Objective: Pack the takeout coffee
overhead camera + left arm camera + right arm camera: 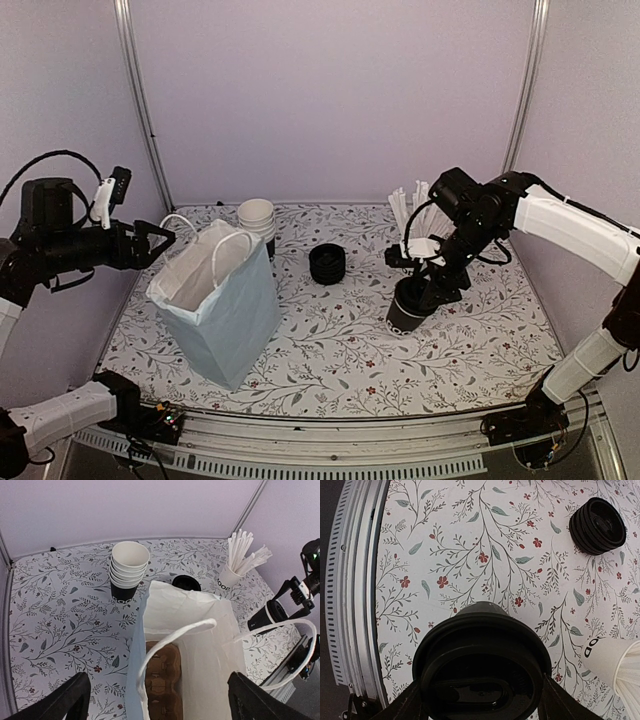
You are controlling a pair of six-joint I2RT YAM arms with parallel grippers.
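So, pickup step: right gripper clamps cup at 3 o'clock, left gripper splayed wide. Next: lift into bag at 9 o'clock.

Lid stack between cup and bag

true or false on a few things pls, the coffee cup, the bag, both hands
1. The takeout coffee has its lid on. True.
2. It is already in the paper bag. False: it is outside the bag, gripped by the right hand.
3. The left hand is shut. False: its fingers are spread open by the bag's top.
4. A cardboard tray lies inside the bag. True.
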